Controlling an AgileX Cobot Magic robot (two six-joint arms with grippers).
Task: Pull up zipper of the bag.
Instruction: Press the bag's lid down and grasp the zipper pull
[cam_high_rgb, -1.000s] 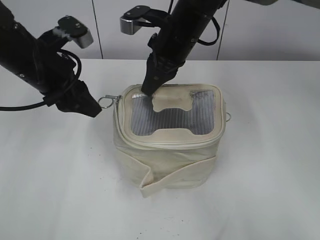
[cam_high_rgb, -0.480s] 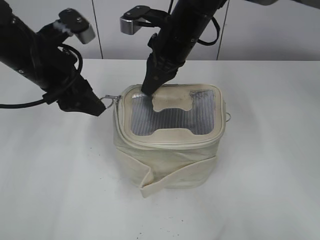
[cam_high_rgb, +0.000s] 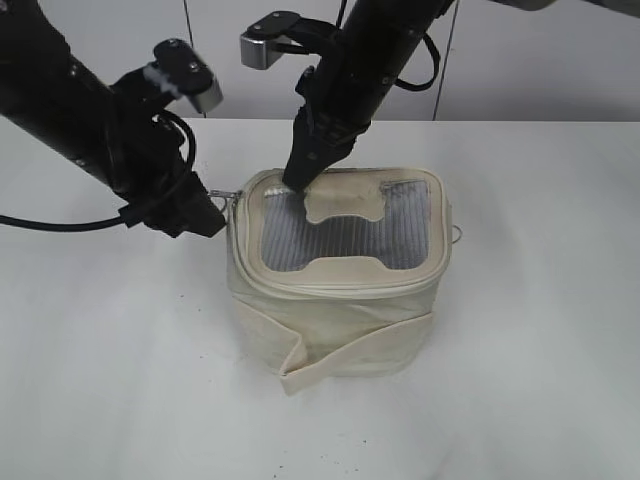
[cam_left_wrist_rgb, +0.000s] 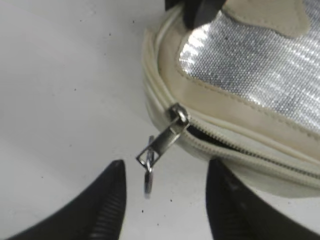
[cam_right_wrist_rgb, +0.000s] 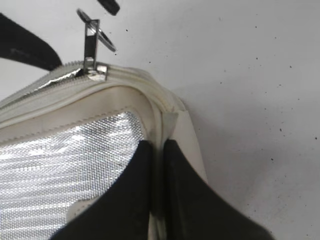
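The cream bag (cam_high_rgb: 340, 320) stands mid-table with its grey ribbed top panel (cam_high_rgb: 340, 232) up. Its cream zipper (cam_left_wrist_rgb: 235, 150) runs round the top rim, and a short stretch gapes beside the silver slider (cam_left_wrist_rgb: 179, 114) at the far left corner. The slider's tab and ring pull (cam_left_wrist_rgb: 148, 172) hang outward over the table. My left gripper (cam_left_wrist_rgb: 165, 192) is open, its fingers on either side of the ring pull, not touching it; it shows in the exterior view (cam_high_rgb: 205, 222) too. My right gripper (cam_right_wrist_rgb: 159, 175) is shut on the bag's rim at the far corner (cam_high_rgb: 300, 178). The same slider shows in the right wrist view (cam_right_wrist_rgb: 95, 74).
The bag stands on a white table (cam_high_rgb: 540, 330) with a pale wall behind. A second ring pull (cam_high_rgb: 457, 236) sticks out at the bag's right side. A cream strap (cam_high_rgb: 350, 350) crosses the bag's front. Both black arms crowd the bag's far left corner.
My left arm has moved right toward the bag, bringing its open fingers round the ring pull. The right gripper and the bag have stayed still.
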